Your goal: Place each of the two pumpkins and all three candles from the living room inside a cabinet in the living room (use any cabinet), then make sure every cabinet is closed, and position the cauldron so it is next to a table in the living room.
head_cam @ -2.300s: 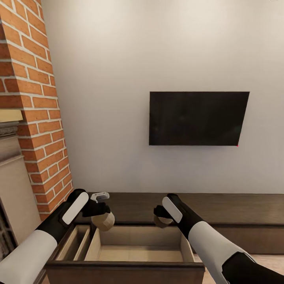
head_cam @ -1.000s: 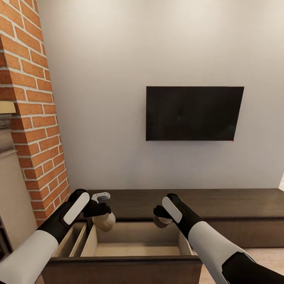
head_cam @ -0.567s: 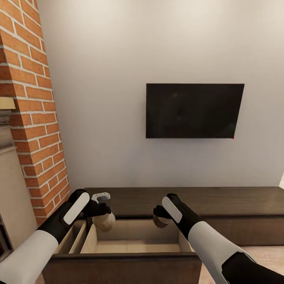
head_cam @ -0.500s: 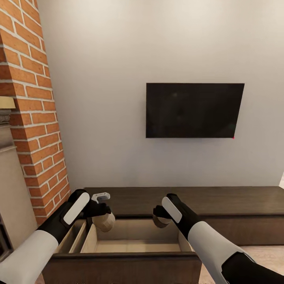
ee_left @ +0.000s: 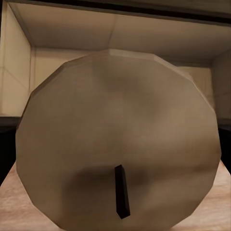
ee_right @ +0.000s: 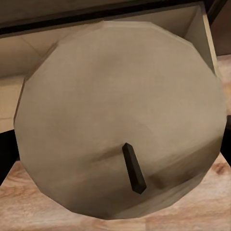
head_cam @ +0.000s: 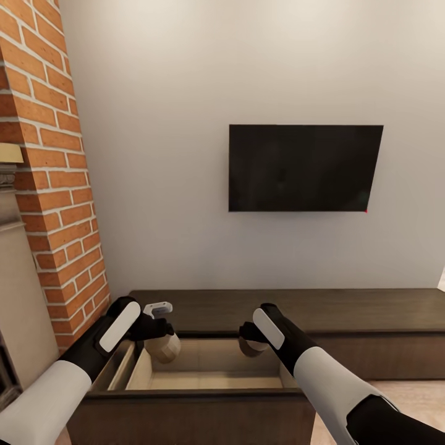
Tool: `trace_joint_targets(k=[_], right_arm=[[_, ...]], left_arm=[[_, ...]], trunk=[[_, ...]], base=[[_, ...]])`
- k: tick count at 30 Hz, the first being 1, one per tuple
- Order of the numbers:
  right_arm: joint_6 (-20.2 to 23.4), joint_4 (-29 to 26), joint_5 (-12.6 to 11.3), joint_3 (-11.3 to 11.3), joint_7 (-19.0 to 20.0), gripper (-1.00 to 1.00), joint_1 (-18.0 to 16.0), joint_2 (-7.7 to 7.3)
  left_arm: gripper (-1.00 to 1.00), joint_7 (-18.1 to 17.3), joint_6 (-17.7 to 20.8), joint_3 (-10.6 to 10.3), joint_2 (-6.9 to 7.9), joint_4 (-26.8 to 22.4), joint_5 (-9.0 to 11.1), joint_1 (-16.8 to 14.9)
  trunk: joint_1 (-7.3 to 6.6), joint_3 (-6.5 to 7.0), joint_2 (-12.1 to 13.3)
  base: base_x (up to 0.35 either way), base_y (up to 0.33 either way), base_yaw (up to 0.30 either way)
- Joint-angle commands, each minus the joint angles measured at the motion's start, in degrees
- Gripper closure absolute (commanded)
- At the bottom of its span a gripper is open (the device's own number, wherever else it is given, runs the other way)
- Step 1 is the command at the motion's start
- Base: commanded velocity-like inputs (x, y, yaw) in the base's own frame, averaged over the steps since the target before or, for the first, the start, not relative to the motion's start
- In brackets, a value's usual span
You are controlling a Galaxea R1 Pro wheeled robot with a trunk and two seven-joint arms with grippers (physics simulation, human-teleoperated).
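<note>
Both arms out over the open drawer (head_cam: pixel 204 371) of the cabinet (head_cam: pixel 371 309). My left fingers (head_cam: pixel 162 337) pinch a candle (head_cam: pixel 162 347) above the drawer's left end; my right fingers (head_cam: pixel 250 343) pinch another candle (ee_right: pixel 120 130) above its right end, near the side wall. Tan drawer floor below is bare, plenty of drop room. Brick column (head_cam: pixel 55 185) close on the left. TV (head_cam: pixel 305 168) on the wall. Since earlier, only the view has tilted slightly down; arms unchanged.

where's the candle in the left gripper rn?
Head view, lower left: the candle sits in the left gripper, held above the open drawer of the dark cabinet, near the drawer's left end by the brick column.
</note>
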Motion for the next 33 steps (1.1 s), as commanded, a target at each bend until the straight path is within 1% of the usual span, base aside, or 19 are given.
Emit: trace_joint_targets(k=[1,33], right_arm=[[-0.13,-0.08,-0.76,0.28,-0.58,1.00,-0.07,-0.03],[-0.13,-0.02,-0.72,0.28,-0.58,1.00,-0.07,-0.03]], left_arm=[[1.00,0.53,0.03,-0.19,0.06,-0.06,0.62,-0.06],[1.00,0.53,0.03,-0.18,0.06,-0.14,0.57,-0.03]], trunk=[[0.22,-0.25,-0.45],[7.25,-6.00,-13.29]], base=[[0.000,0.000,0.000],[0.000,0.000,0.000]])
